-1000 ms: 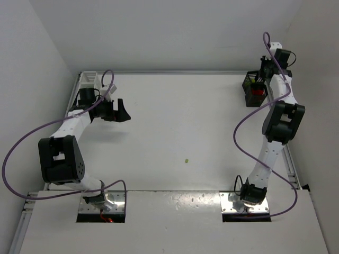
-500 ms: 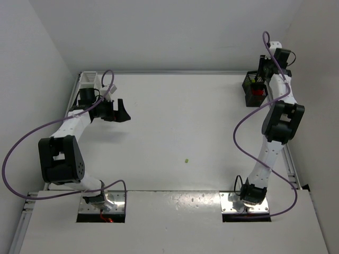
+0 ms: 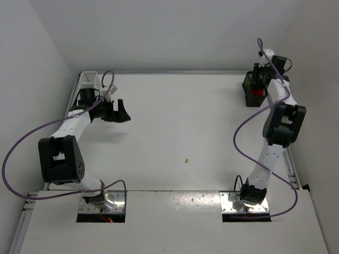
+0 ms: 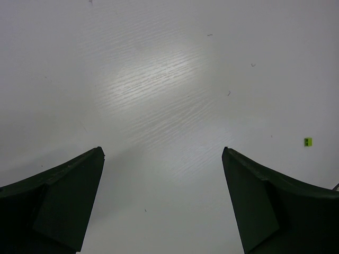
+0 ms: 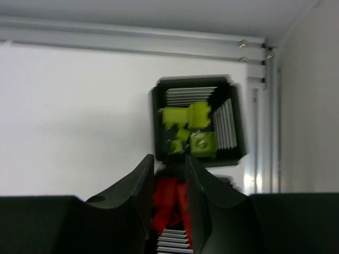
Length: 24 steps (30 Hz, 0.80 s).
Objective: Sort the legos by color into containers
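Observation:
One lime lego (image 3: 186,160) lies alone on the table's middle; it also shows in the left wrist view (image 4: 308,141), far right of my fingers. My left gripper (image 3: 123,112) (image 4: 163,151) is open wide and empty above bare table. A white bin (image 3: 88,79) stands in the far left corner. My right gripper (image 3: 259,79) (image 5: 169,159) hovers over the black bins (image 3: 253,91) in the far right corner, jaws a narrow gap apart, nothing seen between the tips. One black bin (image 5: 159,121) holds lime bricks (image 5: 190,129). The nearer one holds red bricks (image 5: 168,198), seen between my fingers.
A metal rail (image 5: 132,45) runs along the table's far edge and another down its right side (image 5: 262,132), close to the black bins. White walls enclose the table on three sides. Purple cables (image 3: 238,132) loop from both arms.
My right wrist has shifted slightly left and away from the far wall above the black bins. The left arm and the lime lego have not moved.

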Each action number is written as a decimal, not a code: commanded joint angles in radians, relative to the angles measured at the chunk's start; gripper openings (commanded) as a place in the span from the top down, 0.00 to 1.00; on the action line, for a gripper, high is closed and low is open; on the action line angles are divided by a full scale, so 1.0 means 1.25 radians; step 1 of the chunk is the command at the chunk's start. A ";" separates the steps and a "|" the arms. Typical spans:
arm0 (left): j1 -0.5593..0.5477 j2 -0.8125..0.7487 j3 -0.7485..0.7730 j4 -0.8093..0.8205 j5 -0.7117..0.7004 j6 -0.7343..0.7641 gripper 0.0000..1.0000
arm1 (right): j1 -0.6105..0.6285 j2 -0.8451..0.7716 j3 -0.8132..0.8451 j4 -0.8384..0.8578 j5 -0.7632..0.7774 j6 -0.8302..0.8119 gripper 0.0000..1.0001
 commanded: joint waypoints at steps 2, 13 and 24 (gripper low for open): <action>-0.002 -0.032 0.006 0.001 0.002 0.013 0.00 | 0.038 -0.198 -0.245 0.073 -0.148 -0.102 0.70; -0.025 -0.073 -0.029 -0.007 -0.020 0.072 0.00 | 0.206 -0.637 -0.533 -0.440 -0.521 -0.771 0.70; -0.032 -0.048 -0.005 -0.007 -0.028 0.065 0.00 | 0.586 -0.695 -0.728 -0.517 -0.319 -1.271 0.70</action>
